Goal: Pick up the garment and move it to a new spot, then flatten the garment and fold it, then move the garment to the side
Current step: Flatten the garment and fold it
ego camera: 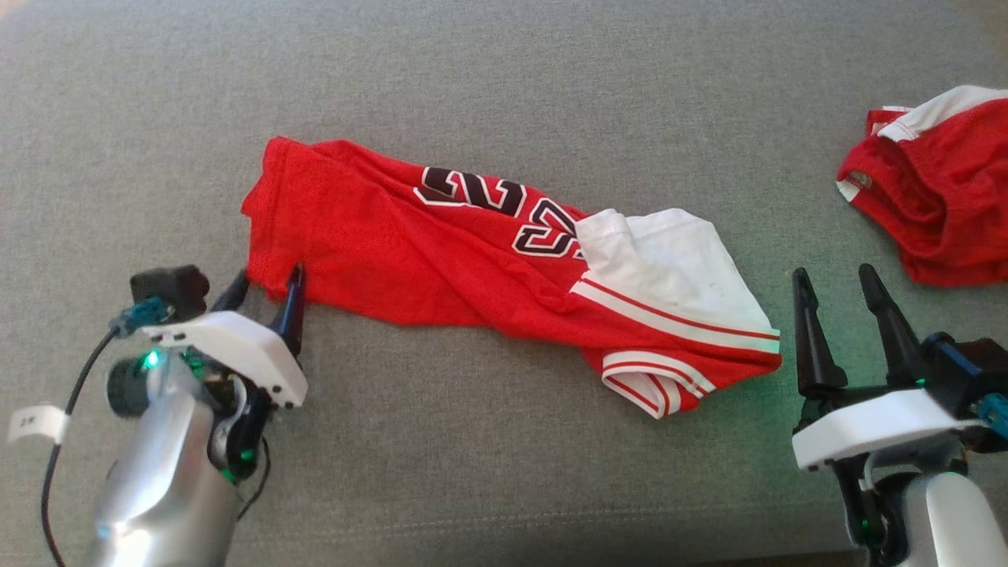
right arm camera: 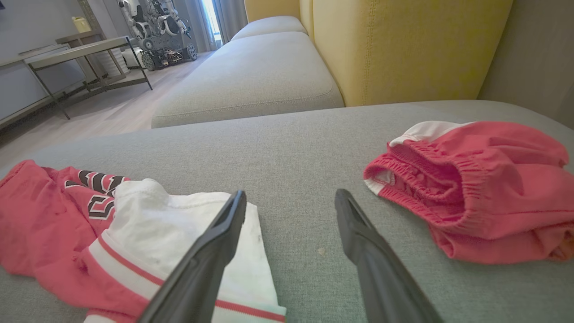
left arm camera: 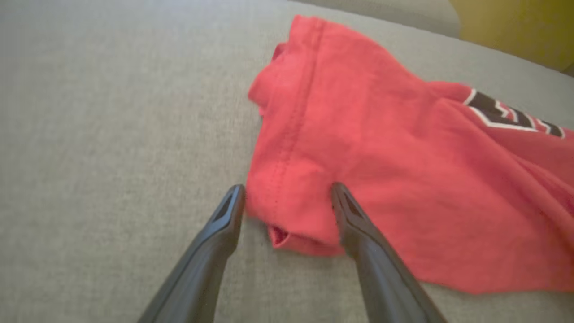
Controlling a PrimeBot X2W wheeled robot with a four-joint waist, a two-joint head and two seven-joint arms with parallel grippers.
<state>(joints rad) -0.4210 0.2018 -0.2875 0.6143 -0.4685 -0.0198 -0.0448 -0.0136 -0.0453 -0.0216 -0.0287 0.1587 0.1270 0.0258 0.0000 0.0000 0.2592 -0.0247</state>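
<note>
Down from the head onto the sofa seat [ego camera: 504, 71], taking in the whole red jersey [ego camera: 441, 252]. Close and low from the left wrist over its left end. Low from the right wrist toward the yellow backrest [right arm camera: 403, 45], sharing the white end and red shorts [right arm camera: 484, 193] with the head view

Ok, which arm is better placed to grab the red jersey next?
Left. The left end effector, open, straddles a corner of the red jersey; the right end effector, also open, sits apart from it over the grey cushion.

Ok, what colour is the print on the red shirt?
The print is black, outlined white; head view shows it best.
</note>
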